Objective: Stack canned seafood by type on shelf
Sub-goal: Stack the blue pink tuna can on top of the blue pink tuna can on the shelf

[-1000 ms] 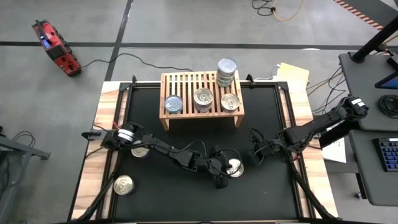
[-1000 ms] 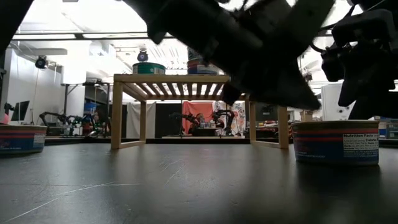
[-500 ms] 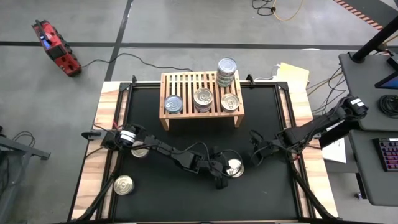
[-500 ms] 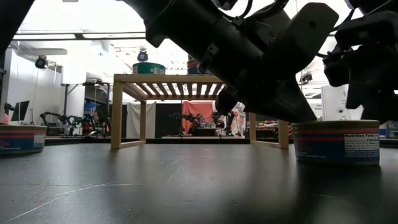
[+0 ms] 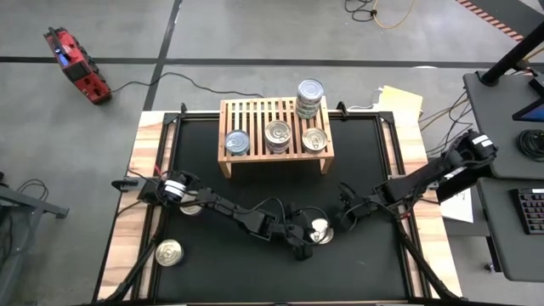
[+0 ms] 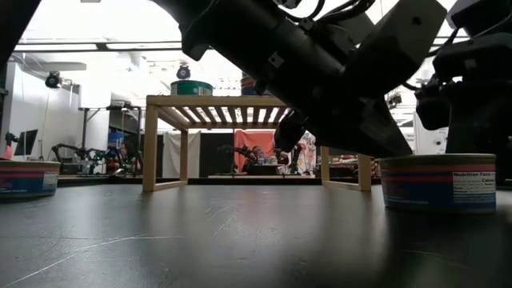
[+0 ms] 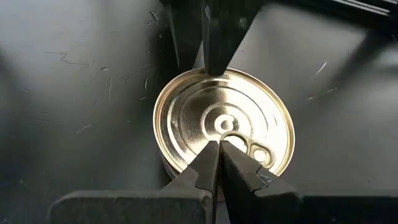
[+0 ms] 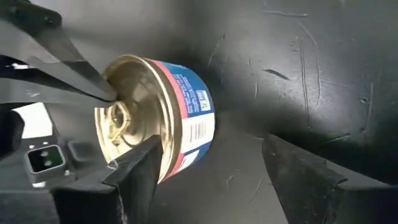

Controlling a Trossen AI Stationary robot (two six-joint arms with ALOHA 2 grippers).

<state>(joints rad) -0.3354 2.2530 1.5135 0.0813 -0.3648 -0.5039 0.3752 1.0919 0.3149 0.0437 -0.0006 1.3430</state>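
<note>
A can of seafood (image 5: 321,229) with a gold-toned pull-tab lid and a blue-and-red label (image 6: 438,182) stands upright on the black mat, near the middle. My left gripper (image 5: 311,233) (image 7: 219,144) is shut, its tips on that lid. My right gripper (image 5: 342,216) (image 8: 211,143) is open just right of the can, one finger (image 8: 142,167) close beside the can's wall. The wooden shelf (image 5: 255,115) at the far side carries two single cans (image 5: 277,134), a stack of two between them, and a stack of cans (image 5: 310,95) at its far right corner. My left gripper rests its shut fingertips (image 7: 214,163) on the can's lid (image 7: 205,124), close to the centre beside the pull tab. The fingers slant down from the table's left. The can stands flat on the mat. My right gripper: whether its near finger touches the can's rim (image 7: 214,73) cannot be told.
Two loose cans lie at the left: one (image 5: 168,252) near the front left corner, one (image 5: 192,207) half under my left arm. The mat between the shelf and the arms is bare.
My right gripper has come down a little toward the can from the can's right side. The can stays upright in its place under my left gripper's tips.
</note>
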